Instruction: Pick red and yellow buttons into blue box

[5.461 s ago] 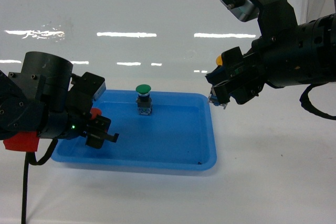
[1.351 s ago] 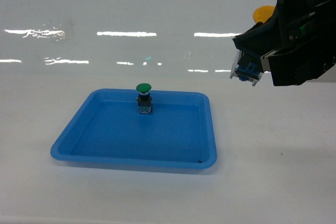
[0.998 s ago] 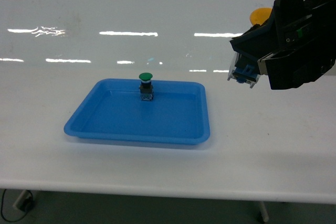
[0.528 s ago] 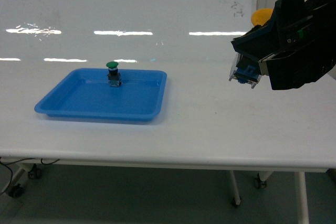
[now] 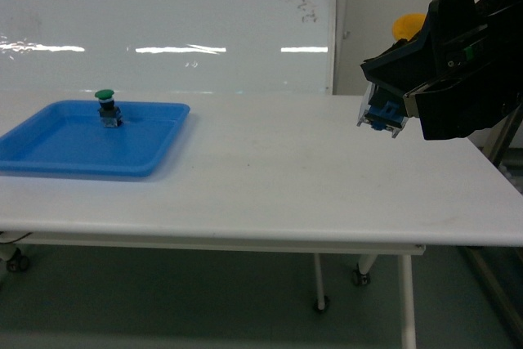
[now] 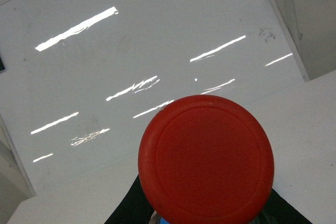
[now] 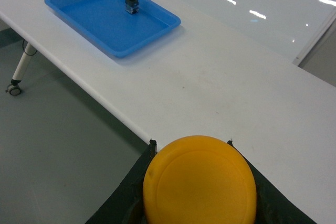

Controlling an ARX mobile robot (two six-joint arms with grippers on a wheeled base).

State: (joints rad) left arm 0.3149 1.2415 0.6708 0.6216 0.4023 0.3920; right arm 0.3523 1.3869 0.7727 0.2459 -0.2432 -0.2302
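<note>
Two buttons gripped, red button [image 6: 206, 162] in left jaws, yellow button [image 7: 199, 181] in right jaws

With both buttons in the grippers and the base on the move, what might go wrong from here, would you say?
The blue box is not in view, so the carry goes on; a jolt may shake the yellow button loose from the right gripper. The red button could slip likewise, as its grip is hidden.
</note>
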